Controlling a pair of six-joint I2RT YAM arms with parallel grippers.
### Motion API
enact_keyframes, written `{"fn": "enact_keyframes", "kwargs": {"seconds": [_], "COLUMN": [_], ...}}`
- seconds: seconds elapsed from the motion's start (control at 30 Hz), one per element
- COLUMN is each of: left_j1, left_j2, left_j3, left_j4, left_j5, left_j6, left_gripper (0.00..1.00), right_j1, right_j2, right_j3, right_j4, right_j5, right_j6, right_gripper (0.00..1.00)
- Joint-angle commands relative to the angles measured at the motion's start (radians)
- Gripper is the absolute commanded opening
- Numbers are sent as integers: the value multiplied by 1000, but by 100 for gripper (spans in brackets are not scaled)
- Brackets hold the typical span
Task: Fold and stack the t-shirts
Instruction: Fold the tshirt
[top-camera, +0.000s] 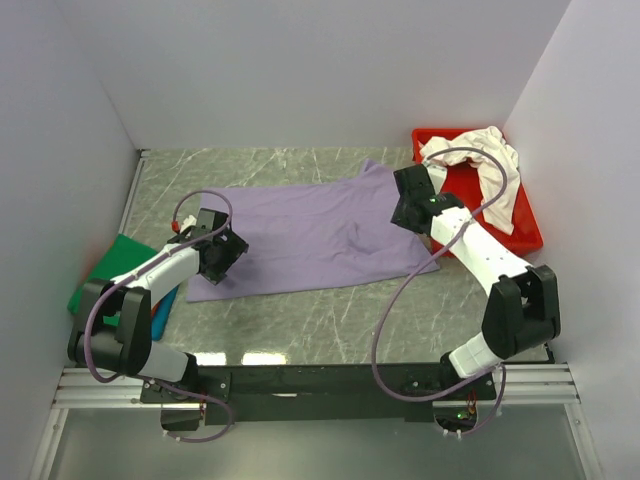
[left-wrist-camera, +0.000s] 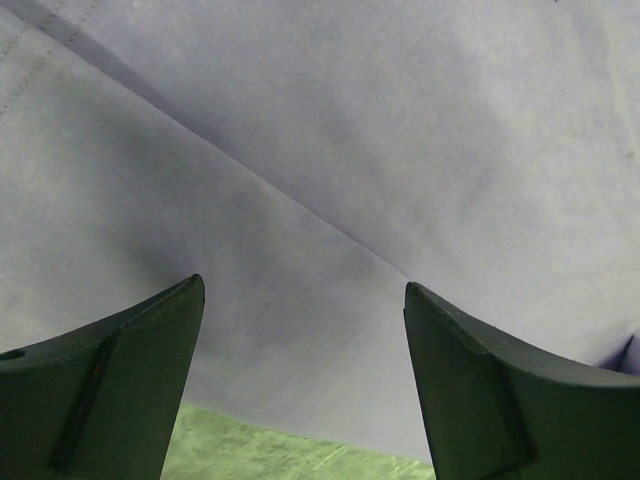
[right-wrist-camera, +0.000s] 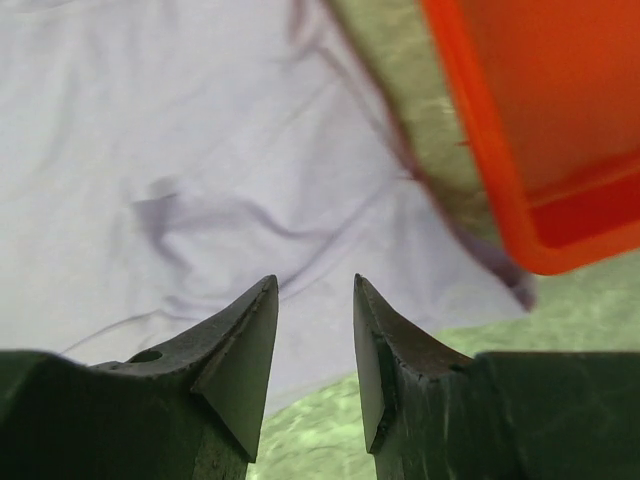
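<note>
the lavender t-shirt (top-camera: 320, 235) lies spread across the middle of the table (top-camera: 330, 320), mostly flat and wrinkled toward its right side, laid out for folding, i'd guess. the left gripper (top-camera: 225, 250) sits over its left edge, jaws wide apart and empty. the right gripper (top-camera: 410, 210) is well above the right edge, jaws narrowly parted, holding nothing. each seems to be lining up a pinch. a creamy white t-shirt (top-camera: 490, 165) waits draped in the red tray (top-camera: 530, 225). the green t-shirt (top-camera: 105, 270) and blue t-shirt (top-camera: 163, 305) lie far left, likely the stack.
</note>
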Motion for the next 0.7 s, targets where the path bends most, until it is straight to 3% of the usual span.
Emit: {"fn": "enact_keyframes", "kwargs": {"seconds": [0.0,0.23,0.67], "left_j1": [-4,-4,-4], "left_j2": [-22,-20,-17], "left_j3": [-2,4,-1], "left_j4": [27,24,18], "left_j5": [14,14,10], "left_j6": [-4,-2,1], "left_gripper": [86,86,86], "right_j1": [15,69,213], "right_j2": [18,228,532], "right_j3": [4,182,494], "right_j4": [39,68,-82], "right_j5": [-50,-105,48], "right_j6": [13,-61,-78], "right_gripper": [43,44,50]}}
